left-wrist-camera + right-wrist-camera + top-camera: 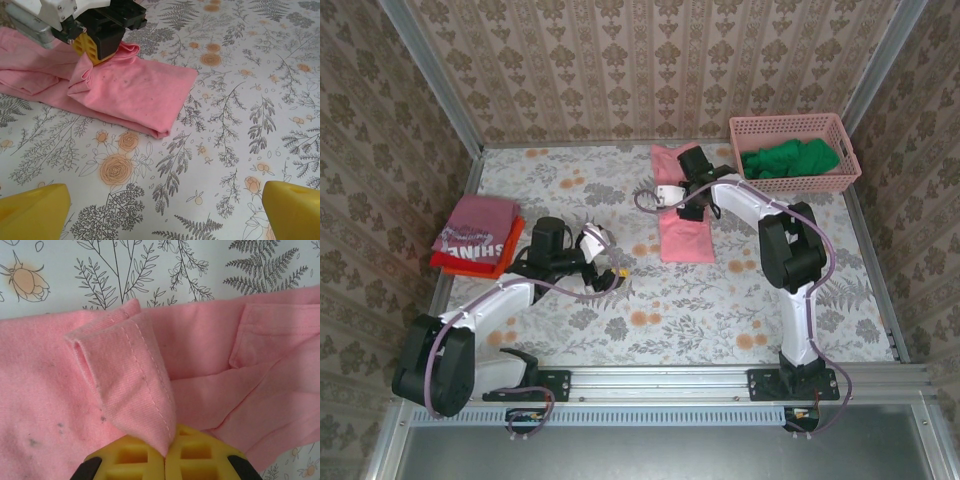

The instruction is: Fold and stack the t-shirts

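Overhead, the salmon-pink t-shirt (682, 238) lies as a long folded strip mid-surface (620, 340), with the right gripper (686, 205) down on its middle. The left gripper (612, 270) hovers just beside the strip's near end. At far left the dusty-red lettered t-shirt (470, 232) sits stacked on the orange-red t-shirt (470, 266). A pink lattice basket (790, 128) of green clothing (790, 160) stands far right.

From the left wrist, the left gripper (162, 217) has its jaws spread wide over bare surface, short of the salmon-pink t-shirt (140, 95). The right gripper (94, 46) bites a bunched ridge.

From the right wrist, the right gripper (167, 455) has its jaws pressed together on a narrow stitched hem of the salmon-pink t-shirt (55, 395).

That pinch looks thin, so the hem could slip free on a pull. It may also hold one layer alone, and lifting would then undo the fold. With nothing pinning the shirt, the strip could drag.
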